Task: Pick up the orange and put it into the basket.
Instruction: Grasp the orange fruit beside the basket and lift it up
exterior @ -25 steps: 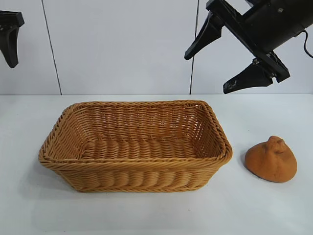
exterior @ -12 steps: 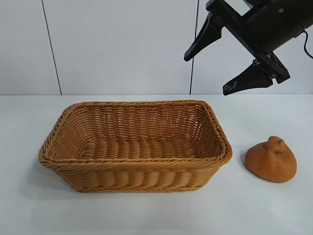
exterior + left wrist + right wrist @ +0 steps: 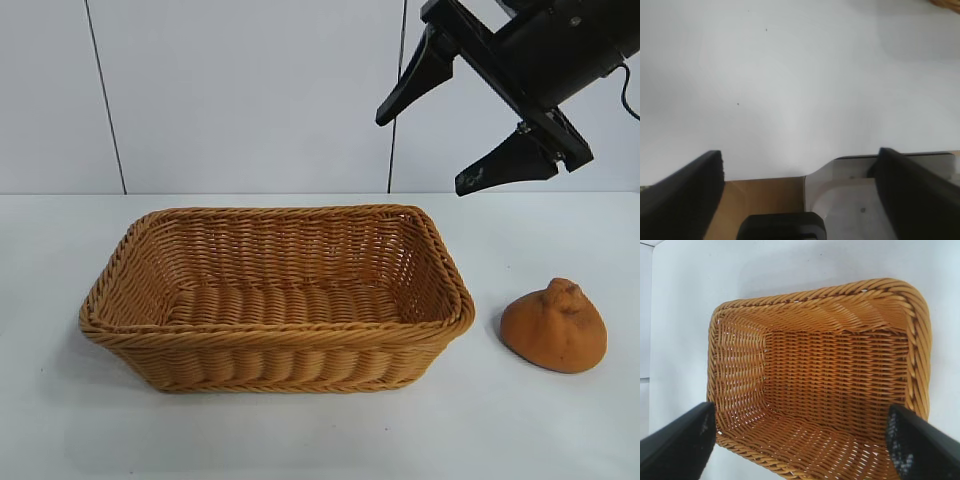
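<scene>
The orange [image 3: 555,327], dull orange-brown and lumpy with a knobby top, lies on the white table to the right of the basket [image 3: 275,342]. The tan wicker basket stands empty at the table's middle; it also fills the right wrist view [image 3: 920,355]. My right gripper [image 3: 425,145] hangs open and empty high above the basket's right end, well above the orange. My left gripper [image 3: 20,95] is out of the exterior view; in the left wrist view its jaws stand wide apart [image 3: 800,165] over bare table. The orange is out of both wrist views.
The white table [image 3: 560,430] runs to the front and both sides. A white panelled wall [image 3: 250,90] stands behind. The left wrist view shows the table's edge [image 3: 850,159] with a brown floor and a grey base below.
The right gripper has shifted very slightly downward. The orange and the basket have not moved; the left arm has left the exterior view.
</scene>
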